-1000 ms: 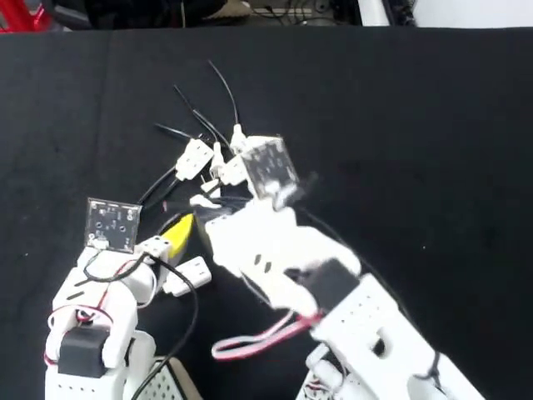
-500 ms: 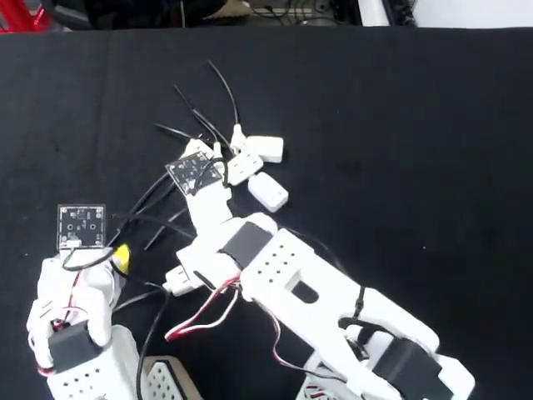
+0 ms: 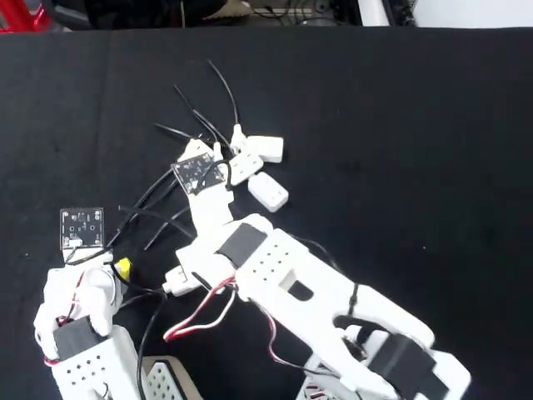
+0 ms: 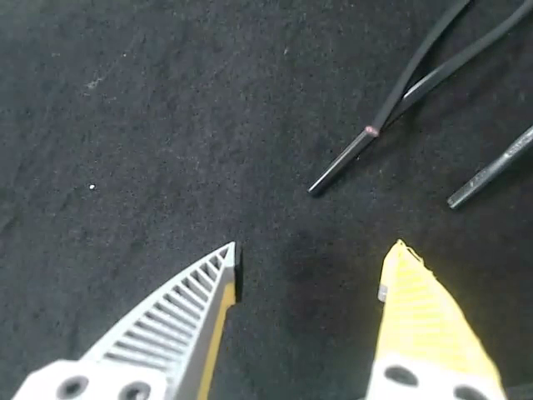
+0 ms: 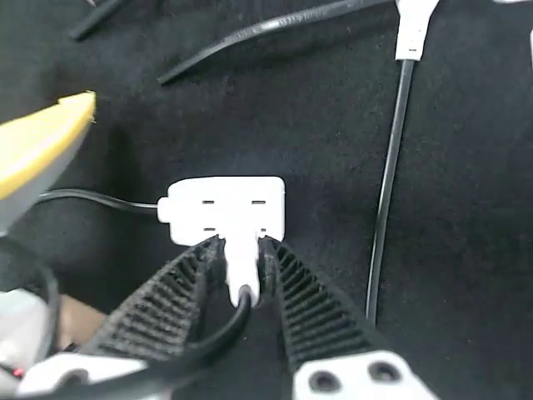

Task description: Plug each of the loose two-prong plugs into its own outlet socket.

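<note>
In the right wrist view my right gripper (image 5: 241, 252) is shut on a small white plug (image 5: 243, 275) that is pressed against the edge of a white outlet block (image 5: 225, 208); the plug's black cord trails back between the fingers. From above, that block (image 3: 173, 285) lies under the right arm near the front of the table. My left gripper (image 4: 312, 260) hangs open over bare cloth, its yellow fingertip (image 3: 122, 267) left of the block. Several loose white plugs (image 3: 266, 149) with black cords lie farther back.
Black cord ends (image 4: 341, 162) lie on the cloth just beyond the left gripper. Another white plug with its cord (image 5: 412, 37) sits beyond the outlet block. A black cloth (image 3: 416, 125) covers the table, with open room on the right half.
The right arm came down onto the outlet block. The left arm drew back toward the front left corner. In the last half second almost nothing shifted.
</note>
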Controlling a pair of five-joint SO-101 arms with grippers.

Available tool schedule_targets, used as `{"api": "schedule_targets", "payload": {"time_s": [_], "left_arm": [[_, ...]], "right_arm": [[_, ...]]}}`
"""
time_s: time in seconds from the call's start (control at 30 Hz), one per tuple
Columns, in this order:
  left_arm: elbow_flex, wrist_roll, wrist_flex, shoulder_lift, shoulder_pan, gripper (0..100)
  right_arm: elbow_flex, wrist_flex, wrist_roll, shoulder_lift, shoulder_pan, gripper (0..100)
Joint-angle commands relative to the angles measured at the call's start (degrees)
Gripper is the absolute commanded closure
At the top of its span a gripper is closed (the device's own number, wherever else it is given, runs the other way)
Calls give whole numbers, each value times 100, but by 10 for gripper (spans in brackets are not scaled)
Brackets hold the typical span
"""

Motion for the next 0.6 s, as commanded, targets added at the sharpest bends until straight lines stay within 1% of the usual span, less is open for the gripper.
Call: {"api": "schedule_targets", "payload": {"time_s": [0.0, 0.1, 0.17, 0.33, 0.57], "left_arm": [[-13, -53, -132, -26, -22, 726], [-4, -53, -132, -26, -13, 726], [-4, -53, -132, -26, -4, 726], [48, -53, -149, -26, 101, 726], [48, -53, -132, -26, 180, 726]], "right_arm": [[-84, -325, -62, 444, -62, 986], [-453, -123, -132, 901, -53, 986], [-602, 53, -308, 989, 0, 986], [-567, 132, -299, 1042, 211, 986], [-470, 158, -281, 1024, 220, 986]]}}
